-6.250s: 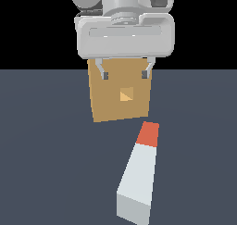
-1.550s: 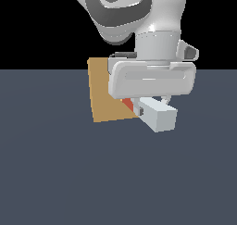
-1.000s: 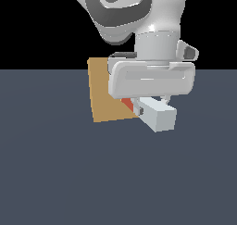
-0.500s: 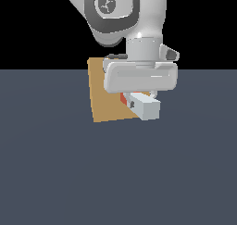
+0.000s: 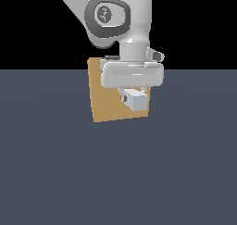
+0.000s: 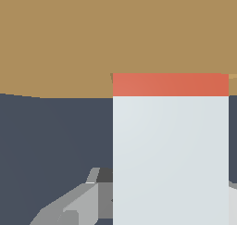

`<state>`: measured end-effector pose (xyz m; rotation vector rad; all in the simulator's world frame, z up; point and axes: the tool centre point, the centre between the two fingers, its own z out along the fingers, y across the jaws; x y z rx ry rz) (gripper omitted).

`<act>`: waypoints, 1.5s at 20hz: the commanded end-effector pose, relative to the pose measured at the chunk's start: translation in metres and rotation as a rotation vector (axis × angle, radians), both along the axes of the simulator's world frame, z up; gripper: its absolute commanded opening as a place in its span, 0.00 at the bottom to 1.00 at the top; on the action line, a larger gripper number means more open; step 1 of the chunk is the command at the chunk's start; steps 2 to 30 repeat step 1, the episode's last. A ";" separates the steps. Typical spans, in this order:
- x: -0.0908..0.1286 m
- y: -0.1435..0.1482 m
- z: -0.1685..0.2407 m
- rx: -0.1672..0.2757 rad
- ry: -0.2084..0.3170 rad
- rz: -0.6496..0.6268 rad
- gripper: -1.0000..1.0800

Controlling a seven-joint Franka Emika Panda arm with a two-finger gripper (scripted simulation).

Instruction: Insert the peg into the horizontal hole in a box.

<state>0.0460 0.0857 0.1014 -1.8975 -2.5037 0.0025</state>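
Hand (image 5: 134,95) clenched on the pale grey square bar with orange-red tip (image 6: 170,145), whose tip meets the tan square block's (image 5: 107,99) face; I'd keep it level, pushing straight, gently.

Peg (image 6: 170,159): long square-sectioned bar, pale grey-white, short orange-red end. Held horizontal off the floor, orange-red end meeting the box face; only a narrow band of that end shows in the wrist view. The exterior view shows its pale rear end.

Box (image 5: 109,103): flat-faced tan square block, upright on the dark floor.

Hole: hidden behind the peg; not discernible.
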 end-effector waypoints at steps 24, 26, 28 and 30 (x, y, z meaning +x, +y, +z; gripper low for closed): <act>0.000 0.005 0.003 0.001 -0.005 0.000 0.00; 0.000 0.005 0.003 0.001 -0.005 0.000 0.00; 0.000 0.005 0.003 0.001 -0.005 0.000 0.00; 0.000 0.005 0.003 0.001 -0.005 0.000 0.00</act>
